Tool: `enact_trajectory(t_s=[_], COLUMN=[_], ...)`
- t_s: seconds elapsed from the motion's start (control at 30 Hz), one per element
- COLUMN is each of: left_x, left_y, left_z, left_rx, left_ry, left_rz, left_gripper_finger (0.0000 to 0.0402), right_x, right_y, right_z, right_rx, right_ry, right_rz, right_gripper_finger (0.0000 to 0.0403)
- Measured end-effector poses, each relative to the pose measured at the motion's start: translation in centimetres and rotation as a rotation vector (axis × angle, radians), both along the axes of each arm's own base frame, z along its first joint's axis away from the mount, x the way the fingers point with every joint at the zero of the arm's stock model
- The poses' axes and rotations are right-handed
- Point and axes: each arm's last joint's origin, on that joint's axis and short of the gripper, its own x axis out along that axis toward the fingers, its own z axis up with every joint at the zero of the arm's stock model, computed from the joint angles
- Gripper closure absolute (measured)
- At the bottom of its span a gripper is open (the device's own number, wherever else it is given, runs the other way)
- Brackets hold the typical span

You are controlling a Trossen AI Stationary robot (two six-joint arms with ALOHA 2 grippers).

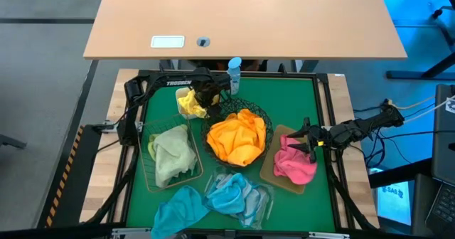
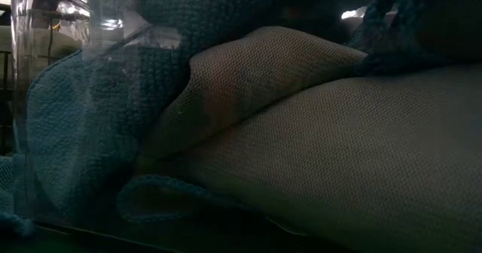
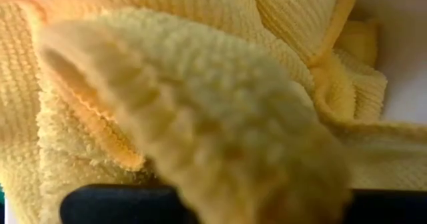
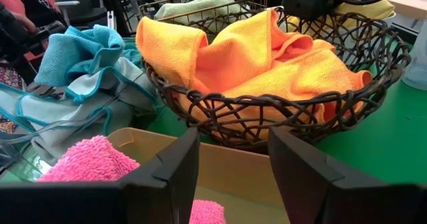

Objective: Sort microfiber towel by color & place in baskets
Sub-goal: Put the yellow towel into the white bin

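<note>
At the far edge of the green mat (image 1: 298,104) on the surface, the left pincer (image 1: 202,97) hangs over the small white tub (image 1: 183,97), beside the blue-capped spray bottle (image 1: 234,74). Its fingers are clenched on a fuzzy yellow microfiber towel (image 1: 192,105), which fills the left wrist view (image 3: 200,117) and lies partly in the tub, with the tub's white wall (image 3: 407,57) showing beside it.

Just beside the tub, the round black wire bowl (image 1: 264,115) holds a heap of orange microfiber towels (image 1: 238,138); the right wrist view shows the same bowl (image 4: 280,114) and orange cloth (image 4: 267,57) straight ahead. Near the left arm's side, the rectangular wire basket (image 1: 148,176) carries pale green microfiber towels (image 1: 173,153). At the near edge, light blue microfiber towels (image 1: 206,200) lie in and spill beside the clear plastic tray (image 1: 264,205); they press against the low view (image 2: 90,132), where the tray's clear wall (image 2: 60,27) shows.

On the right, the right pincer (image 1: 304,141) hovers over the tan rectangular tray (image 1: 270,169), with pink microfiber towels (image 1: 293,164) lying in it. Its 2 dark fingers (image 4: 167,171) stand apart, released, gripping nothing, above the pink cloth (image 4: 87,161) and the tray's tan wall (image 4: 233,171).
</note>
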Motion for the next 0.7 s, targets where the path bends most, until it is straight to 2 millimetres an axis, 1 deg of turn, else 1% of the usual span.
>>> enact_trajectory(t_s=[0.2,0.3,0.43,0.6,0.7], left_x=[-0.1,-0.2,-0.2,0.3,0.6], left_y=[-0.1,-0.2,-0.3,-0.2,-0.3], left_z=[0.1,0.4,1.3,3.0,4.1], left_rx=[-0.02,-0.041,-0.058,-0.052,-0.071], left_ry=[0.002,0.009,0.039,0.017,-0.005], left_rz=[-0.014,-0.013,-0.014,-0.018,-0.023], left_gripper_finger=[0.0386,0.0377,0.0342,0.029,0.027], right_x=[0.0,0.0,0.0,0.0,0.0], right_y=[0.0,0.0,0.0,0.0,0.0], right_z=[0.0,0.0,0.0,0.0,0.0], right_rx=[0.0,0.0,0.0,0.0,0.0], right_ry=[0.0,0.0,0.0,0.0,0.0], right_rz=[0.0,0.0,0.0,0.0,0.0], right_gripper_finger=[0.0224,0.0224,0.0224,0.0224,0.0224])
